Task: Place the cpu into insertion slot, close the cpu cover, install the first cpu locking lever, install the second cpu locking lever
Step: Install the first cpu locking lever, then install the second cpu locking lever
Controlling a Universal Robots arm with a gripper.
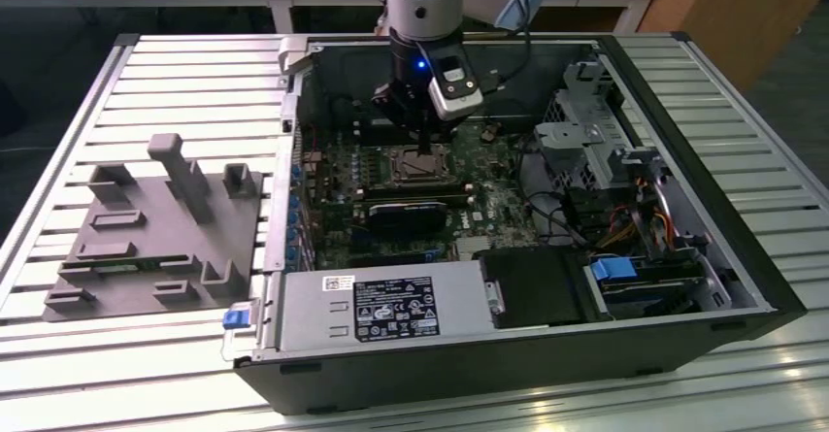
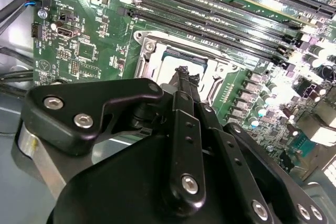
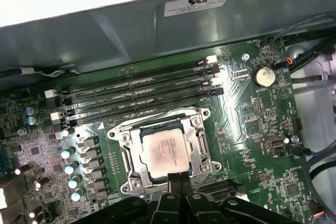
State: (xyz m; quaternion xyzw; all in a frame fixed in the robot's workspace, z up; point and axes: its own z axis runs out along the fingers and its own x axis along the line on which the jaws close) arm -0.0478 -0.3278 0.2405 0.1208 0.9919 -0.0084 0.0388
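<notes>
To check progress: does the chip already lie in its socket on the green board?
Yes, in the first wrist view the chip lies flat inside the socket.

I see the cpu [image 3: 164,152] seated in the insertion slot [image 3: 197,116], cpu cover [image 3: 203,142] around it, gripper [image 3: 178,182] at its edge.

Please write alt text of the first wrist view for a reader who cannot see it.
The cpu, a pale metal square, lies in the insertion slot on the green motherboard, with the cpu cover framing it. The gripper hangs just over the socket's edge. Long black memory slots run beside the socket.
</notes>
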